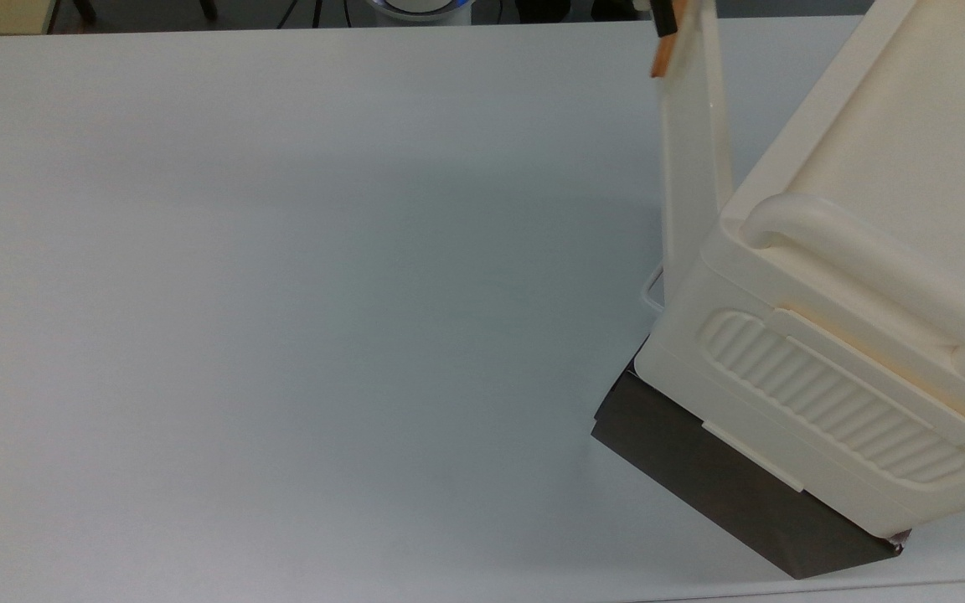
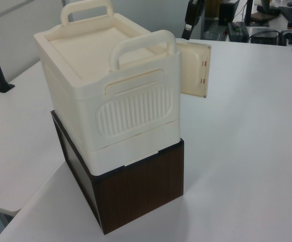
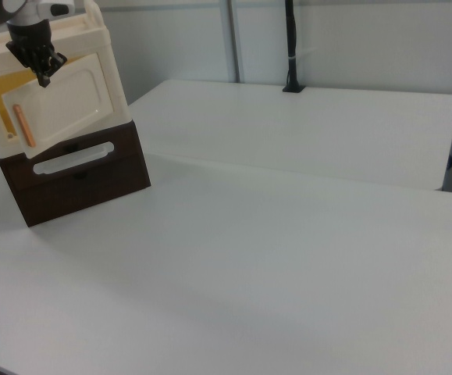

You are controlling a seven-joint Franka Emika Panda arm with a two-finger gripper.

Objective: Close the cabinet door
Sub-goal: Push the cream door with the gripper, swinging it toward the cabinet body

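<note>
1. Because the flat cream plastic cabinet door (image 1: 692,167) hinges on the front corner of the large cream plastic cabinet (image 1: 834,335), it stands out from the box at an angle. The top view shows it nearly edge-on, and it is not yet flush with the front.
2. The black robot gripper (image 3: 44,74) sits at the door's upper edge near the free end, close by the slim copper-orange bar handle (image 1: 660,60). From there a push should get the longest lever about the hinge. The gripper is shut and holding nothing.
3. In the right view a yellowish gap shows behind the door's handle end, so I judge the swing well along but unfinished.
4. The cabinet rests on a dark brown boxy base (image 1: 725,486) on the white table (image 1: 281,293), which lifts the door clear of the tabletop. A thin wire loop (image 1: 650,289) hangs at the corner below the hinge.
5. No brand, label or lettering can be read on the cabinet, door or gripper.
</note>
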